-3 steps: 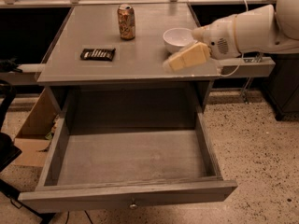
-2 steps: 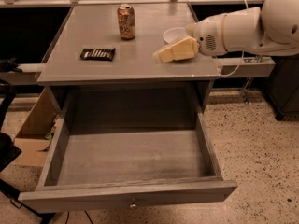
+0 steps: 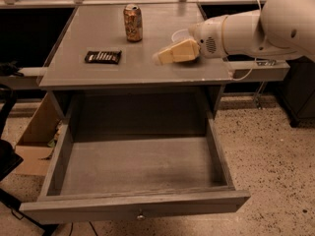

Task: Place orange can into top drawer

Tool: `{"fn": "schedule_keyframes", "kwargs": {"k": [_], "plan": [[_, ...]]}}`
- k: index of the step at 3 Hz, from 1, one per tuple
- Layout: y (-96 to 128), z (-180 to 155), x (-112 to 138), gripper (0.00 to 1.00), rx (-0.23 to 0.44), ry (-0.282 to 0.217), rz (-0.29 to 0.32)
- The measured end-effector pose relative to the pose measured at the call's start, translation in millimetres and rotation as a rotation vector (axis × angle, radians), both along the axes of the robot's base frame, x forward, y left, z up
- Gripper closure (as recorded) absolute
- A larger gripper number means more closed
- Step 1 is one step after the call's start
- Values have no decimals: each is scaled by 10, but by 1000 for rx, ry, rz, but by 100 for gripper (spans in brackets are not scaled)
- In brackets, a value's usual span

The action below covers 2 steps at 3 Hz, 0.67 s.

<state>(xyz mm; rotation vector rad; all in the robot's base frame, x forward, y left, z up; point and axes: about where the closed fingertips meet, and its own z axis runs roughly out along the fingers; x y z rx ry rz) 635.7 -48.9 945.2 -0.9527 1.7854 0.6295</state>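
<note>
The orange can (image 3: 133, 22) stands upright at the back middle of the grey table top (image 3: 98, 70). My gripper (image 3: 158, 57), with cream-coloured fingers, reaches in from the right on a white arm and hovers over the table's right half, to the right of and nearer than the can, apart from it. The top drawer (image 3: 133, 171) is pulled wide open below the table top and holds nothing; its front panel with a small round knob (image 3: 141, 214) is at the bottom of the view.
A dark flat candy bar (image 3: 103, 57) lies on the table's left part. A white bowl (image 3: 180, 35) is mostly hidden behind my gripper. A cardboard box (image 3: 34, 141) sits on the floor at the left. A light metal rail runs behind the table.
My gripper has moved left across the table top, toward the can, and now covers most of the bowl. The can, candy bar and drawer have not moved.
</note>
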Motion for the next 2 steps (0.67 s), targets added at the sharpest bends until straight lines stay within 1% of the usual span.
{"fn": "schedule_keyframes", "kwargs": {"k": [1,2], "plan": [[208,-173,414,0,-3,-22,18],[704,-140,1035,0,25,-87,64]]}}
